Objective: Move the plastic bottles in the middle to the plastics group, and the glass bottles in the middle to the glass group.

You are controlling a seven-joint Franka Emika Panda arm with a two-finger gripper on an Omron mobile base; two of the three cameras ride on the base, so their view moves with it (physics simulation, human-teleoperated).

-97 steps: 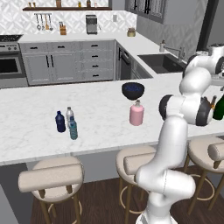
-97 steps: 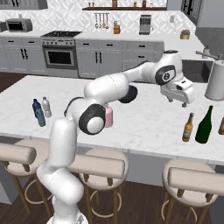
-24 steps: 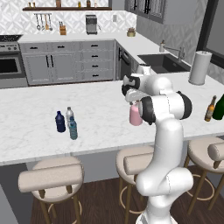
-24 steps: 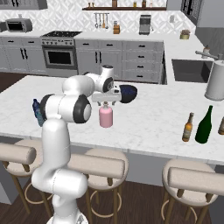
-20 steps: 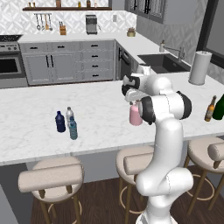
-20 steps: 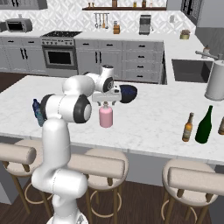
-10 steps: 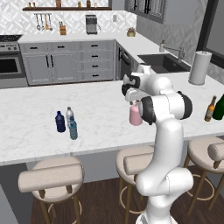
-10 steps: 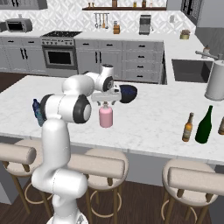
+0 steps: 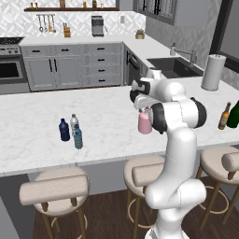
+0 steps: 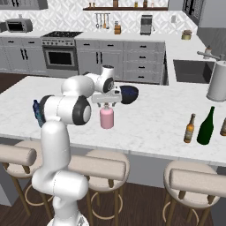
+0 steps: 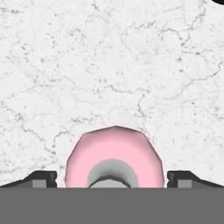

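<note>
One bottle left in the middle, by the look of it: pink bottle (image 10: pixel 106 118), upright on the surface (image 10: pixel 150 119), sitting right between the fingers (image 11: pixel 43 178), pale cap poking up just under the palm. Fingers spread as wide as possible, one tip on each side of the bottle, no contact yet as far as visible.

Compared with a few seconds back: hand swung away from the far end by the brown bottle (image 10: pixel 190 128) and dark green bottle (image 10: pixel 205 126), now parked over the pink one. Barely any movement over the last second, just settling in.

Brown bottle standing just beside the green one, well apart from the fingers, so probably sorted. Teal-blue bottle (image 9: pixel 78 137) tucked in with the navy-blue bottle (image 9: pixel 64 130) and clear water bottle (image 9: pixel 73 122), well off to the other side, also looking done.

Dark bowl (image 10: pixel 128 94) just beyond the fingers, worth watching on the lift. Next up, probably: drop a touch lower, squeeze on the pink body, carry over to the navy, clear and teal bottles.
</note>
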